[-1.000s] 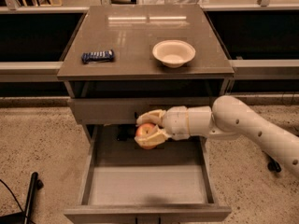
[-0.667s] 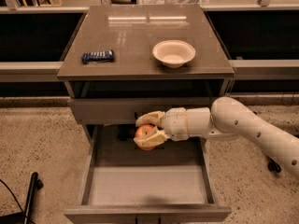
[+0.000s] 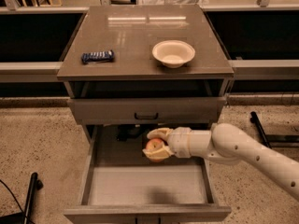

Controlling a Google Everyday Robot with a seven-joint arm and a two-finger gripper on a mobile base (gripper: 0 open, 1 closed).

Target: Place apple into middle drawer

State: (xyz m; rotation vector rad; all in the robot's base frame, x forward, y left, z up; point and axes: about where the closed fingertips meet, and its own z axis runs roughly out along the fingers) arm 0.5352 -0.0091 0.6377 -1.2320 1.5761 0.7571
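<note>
Robot gripper (image 3: 158, 144) holding an apple (image 3: 152, 146) over the open middle drawer (image 3: 145, 188).
Jaws pinch the apple near the drawer's back edge; bare grey floor stretches toward the front rim.

The red-orange apple (image 3: 154, 147) sits clamped in the gripper (image 3: 152, 144) over the open middle drawer (image 3: 140, 188) (grey, shallow), seemingly toward its twelve o'clock end.
</note>
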